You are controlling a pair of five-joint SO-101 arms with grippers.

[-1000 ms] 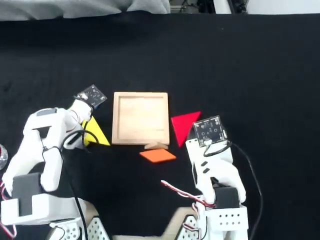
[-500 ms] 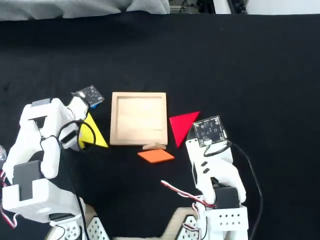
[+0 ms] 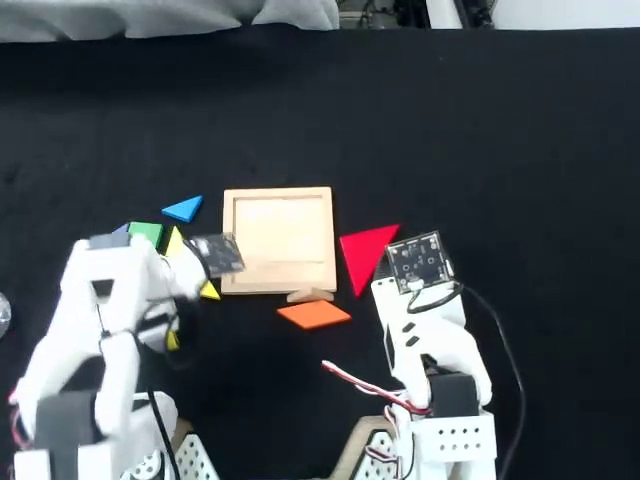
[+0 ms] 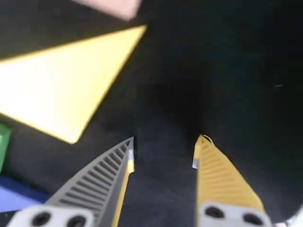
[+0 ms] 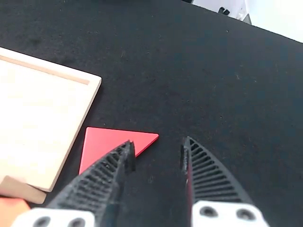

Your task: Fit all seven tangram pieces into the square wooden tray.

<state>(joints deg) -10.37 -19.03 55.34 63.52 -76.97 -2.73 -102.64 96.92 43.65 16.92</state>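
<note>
Black cloth (image 3: pixel 500 150) covers the table, and the square wooden tray (image 3: pixel 278 240) lies on it with pieces outside it — a yellow triangle (image 4: pixel 61 85) and green square (image 3: pixel 146 233) on the left arm's side, a red triangle (image 3: pixel 365 255) on the right, an orange parallelogram (image 3: pixel 315 314) (and a tan piece (image 3: pixel 312 294) against the rim) nearer the arms. The left gripper (image 4: pixel 163 151) hangs over cloth beside the yellow triangle, jaws apart and empty; the right gripper (image 5: pixel 156 149), also spread, hangs over the red triangle's corner.

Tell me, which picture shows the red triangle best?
The high view: almost the whole red triangle shows, lying flat beside the wooden tray. In the right wrist view the red triangle is partly hidden behind the right gripper. The left wrist view faces the yellow triangle instead.
</note>
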